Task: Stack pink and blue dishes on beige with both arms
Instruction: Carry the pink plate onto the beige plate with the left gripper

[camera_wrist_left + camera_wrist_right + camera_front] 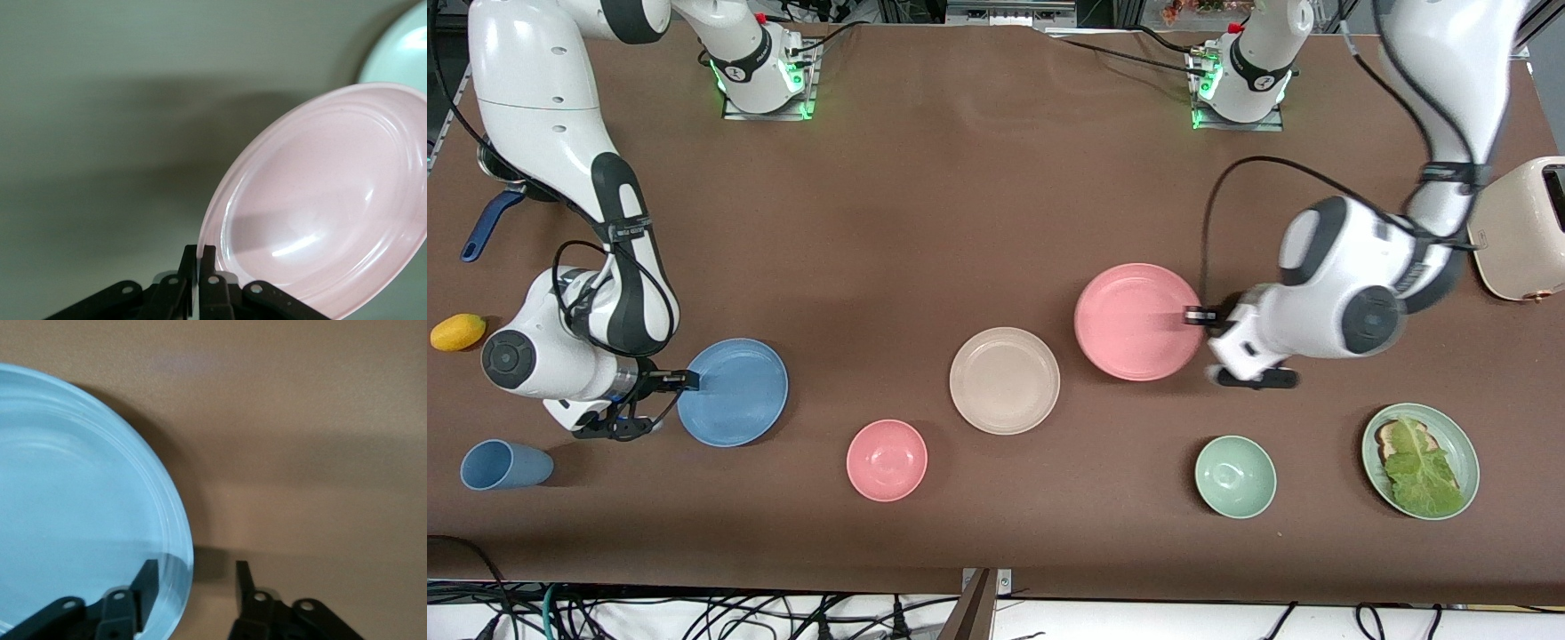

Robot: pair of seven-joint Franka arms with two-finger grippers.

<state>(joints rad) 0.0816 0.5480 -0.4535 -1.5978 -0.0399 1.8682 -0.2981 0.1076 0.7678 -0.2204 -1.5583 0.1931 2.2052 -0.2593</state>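
There are three matching flat plates. The beige plate (1004, 380) lies near mid-table, bare. The pink plate (1138, 321) is held in the air beside it toward the left arm's end, slightly farther from the front camera. The blue plate (733, 391) lies well apart toward the right arm's end.

Left gripper (1197, 316): at the pink plate's rim on the side away from the beige plate. In the left wrist view its fingers (198, 263) are pressed together on the rim, and the plate appears tilted, one edge raised. Grip judged secure.

Right gripper (690, 380): at the blue plate's rim. In the right wrist view one finger (148, 577) sits over the plate's inner edge and the other outside it; the jaws stand apart astride the rim, not yet clamped. That plate lies flat on the table.

Step in hand: left arm carrying, right arm grasping. The pink plate is seized; the blue one is only straddled. Neither is stacked yet.

Next move calls for the right jaws to clamp on the rim. The left arm, already carrying its plate, should bring it over the beige plate, while the other holds back to avoid a clash above it.

Nearby pink bowl (887, 460) and green bowl (1235, 476) lie nearer the front camera, clear of both paths.
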